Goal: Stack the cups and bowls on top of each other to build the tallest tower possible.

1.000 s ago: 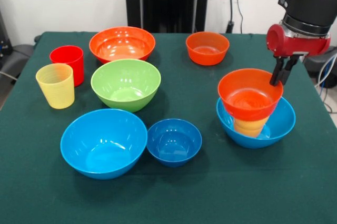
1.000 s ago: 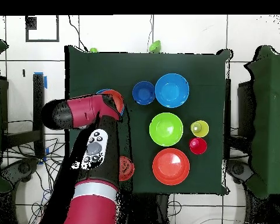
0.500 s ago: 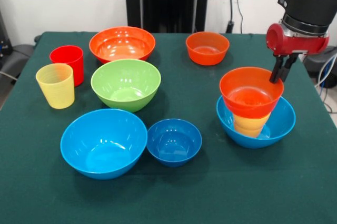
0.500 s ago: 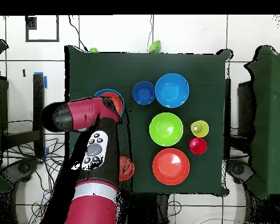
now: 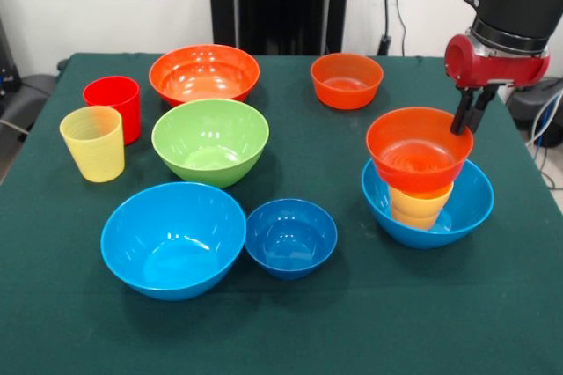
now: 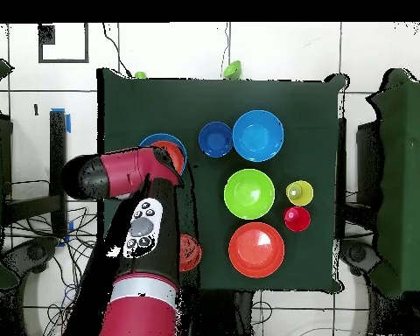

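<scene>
At the right of the front view stands the tower: a large light-blue bowl (image 5: pixel 471 208) holds a yellow-orange nested pair of cups (image 5: pixel 420 204), and a small orange bowl (image 5: pixel 413 150) sits tilted on top of them. My gripper (image 5: pixel 464 114) is shut on that bowl's far right rim, one finger on each side of the wall. In the overhead view the arm (image 6: pixel 117 172) hides the gripper and most of the tower; only the blue bowl's rim (image 6: pixel 157 139) and part of the small orange bowl show.
On the left are a red cup (image 5: pixel 113 104) and a pale yellow cup (image 5: pixel 92 142). Across the table stand a large orange bowl (image 5: pixel 204 73), green bowl (image 5: pixel 210 140), light-blue bowl (image 5: pixel 173 238), small dark-blue bowl (image 5: pixel 291 237) and a small orange bowl (image 5: pixel 347 79).
The gripper has moved back a little with the small orange bowl's rim in it. The bowl now sits slightly further back over the cups. Nothing else has moved.
</scene>
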Robot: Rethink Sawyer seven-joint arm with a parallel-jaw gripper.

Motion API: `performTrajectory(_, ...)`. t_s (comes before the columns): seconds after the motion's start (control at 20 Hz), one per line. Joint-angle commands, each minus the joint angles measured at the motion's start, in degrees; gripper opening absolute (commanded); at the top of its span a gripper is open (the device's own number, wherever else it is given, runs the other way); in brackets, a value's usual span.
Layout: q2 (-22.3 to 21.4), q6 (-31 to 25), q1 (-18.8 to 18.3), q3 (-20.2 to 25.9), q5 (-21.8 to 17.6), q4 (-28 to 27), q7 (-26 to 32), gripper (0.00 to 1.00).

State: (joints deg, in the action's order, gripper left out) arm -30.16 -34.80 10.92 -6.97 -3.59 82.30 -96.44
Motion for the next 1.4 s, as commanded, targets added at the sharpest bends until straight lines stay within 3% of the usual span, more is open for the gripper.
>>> performTrajectory(0.05, 1.7, -0.1, -1.0, 6.3, 0.7, 2.2, -5.4, 1.00)
performTrajectory(0.95, 1.4, 2.2, -2.2, 7.0, 0.3, 2.6, -5.0, 1.00)
performTrajectory(1.4, 1.5, -0.9, -0.5, 5.5, 0.1, 0.3, -6.0, 1.00)
